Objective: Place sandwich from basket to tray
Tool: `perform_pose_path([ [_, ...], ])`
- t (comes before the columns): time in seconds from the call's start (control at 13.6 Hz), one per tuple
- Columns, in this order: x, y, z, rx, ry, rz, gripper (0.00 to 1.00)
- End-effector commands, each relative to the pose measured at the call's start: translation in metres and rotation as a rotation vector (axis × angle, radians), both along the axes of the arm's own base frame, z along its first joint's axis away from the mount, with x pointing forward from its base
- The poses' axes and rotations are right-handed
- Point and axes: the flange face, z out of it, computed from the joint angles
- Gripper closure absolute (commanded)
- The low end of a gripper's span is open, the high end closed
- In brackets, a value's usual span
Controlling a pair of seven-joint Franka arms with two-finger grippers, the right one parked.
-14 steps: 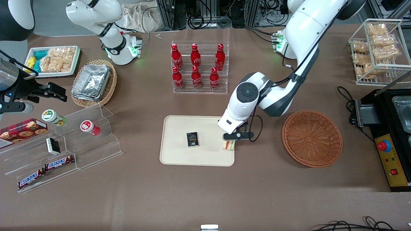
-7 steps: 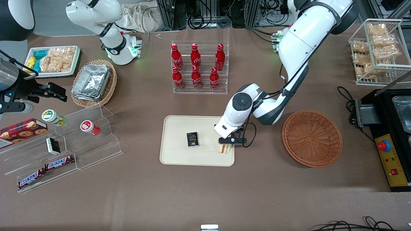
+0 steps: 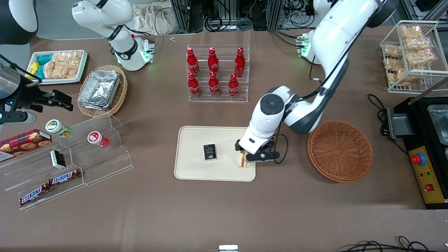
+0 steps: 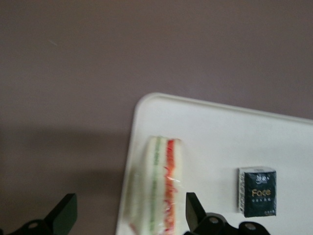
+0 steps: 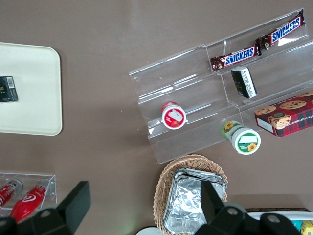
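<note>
Sandwich lies on tray between the spread pincer fingers.

Six red cola bottles are standing in a clear rack toward the table's farther edge.

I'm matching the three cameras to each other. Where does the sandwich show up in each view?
Front view: sandwich lies on the tray, at its edge nearest the basket, under the gripper.
Left wrist view: sandwich on the tray's rim, between the open jaws.
Right wrist view: not visible.
Shared landmark: the dark packet.
</note>
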Motion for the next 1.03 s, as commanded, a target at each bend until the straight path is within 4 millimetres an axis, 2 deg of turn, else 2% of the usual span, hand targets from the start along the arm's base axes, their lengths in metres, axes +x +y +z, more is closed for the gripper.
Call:
perform_pose_path([
  [0.0,-0.007,0.027,0.077,0.044,0.03,0.074,0.0],
  [0.07,-0.001,0.049,0.099,0.056,0.06,0.066,0.0],
  [0.15,-0.004,0.061,0.12,0.055,0.1,0.045,0.0],
  [0.29,0.005,0.116,0.162,0.052,0.104,0.064,0.0],
  [0.37,0.001,0.14,0.179,0.048,0.133,0.033,0.0],
  [0.74,-0.028,0.285,0.236,0.077,0.289,-0.131,0.0],
  [0.88,-0.048,0.33,0.256,0.07,0.277,-0.141,0.0],
  [0.96,-0.055,0.341,0.263,0.062,0.269,-0.128,0.0],
])
